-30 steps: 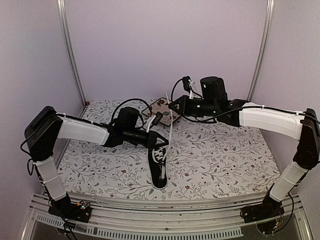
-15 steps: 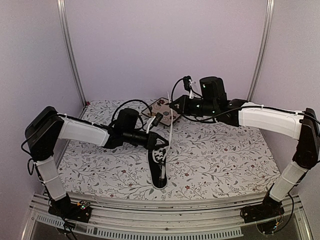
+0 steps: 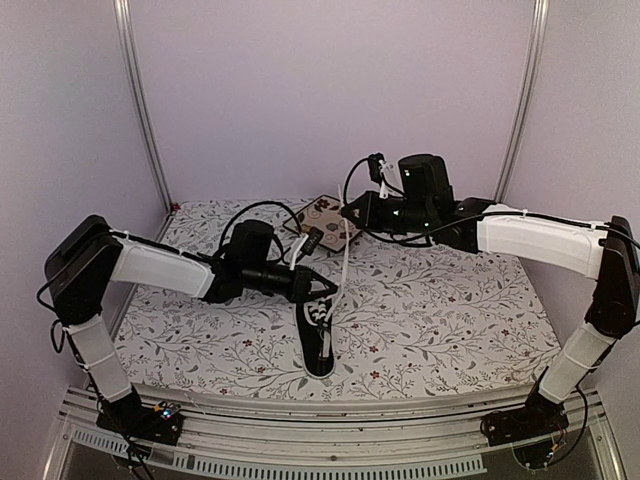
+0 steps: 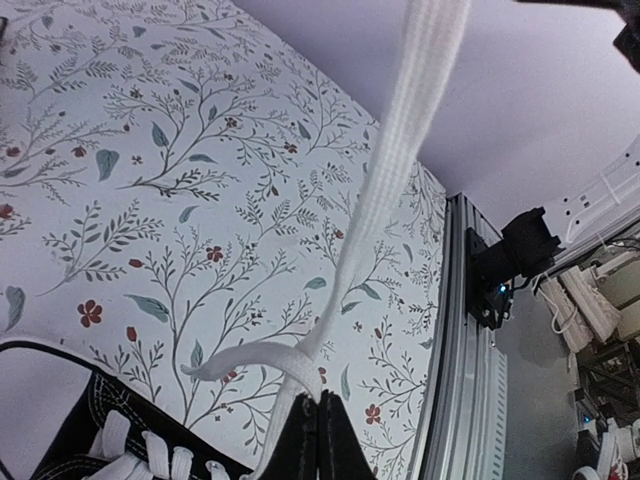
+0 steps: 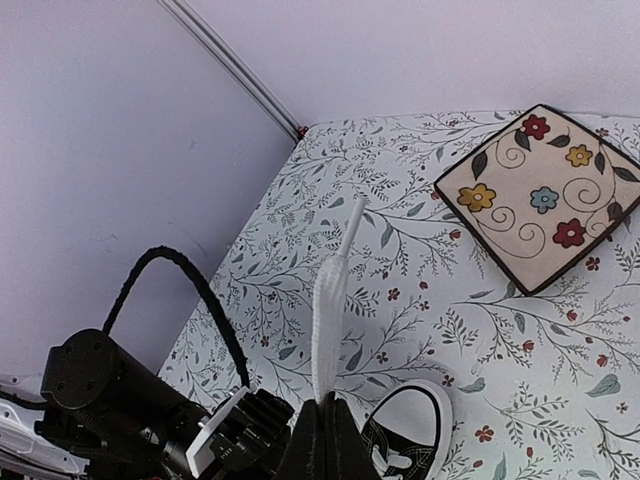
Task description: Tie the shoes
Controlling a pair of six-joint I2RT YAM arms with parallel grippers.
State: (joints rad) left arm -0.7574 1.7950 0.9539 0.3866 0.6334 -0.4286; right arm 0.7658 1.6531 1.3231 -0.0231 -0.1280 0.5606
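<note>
The black sneaker (image 3: 318, 338) with white laces and a white toe cap lies mid-table, its toe toward the back wall. My left gripper (image 3: 327, 288) sits at the shoe's lace area, shut on a white lace (image 4: 390, 180) where two strands cross just above its tips (image 4: 318, 405). That lace rises taut to my right gripper (image 3: 347, 213), held higher and farther back. My right gripper (image 5: 326, 405) is shut on the lace end (image 5: 328, 310), which sticks up past its tips. The shoe also shows in the left wrist view (image 4: 90, 440) and in the right wrist view (image 5: 412, 440).
A square floral-patterned plate (image 3: 324, 216) lies on the floral cloth behind the shoe, under my right gripper; it also shows in the right wrist view (image 5: 542, 196). A metal rail (image 3: 300, 420) runs along the near edge. A black cable (image 5: 190, 290) loops over my left arm.
My left arm has drawn back slightly to the left with the lace still pinched. The right gripper has hardly moved. The lace stays taut between them.
</note>
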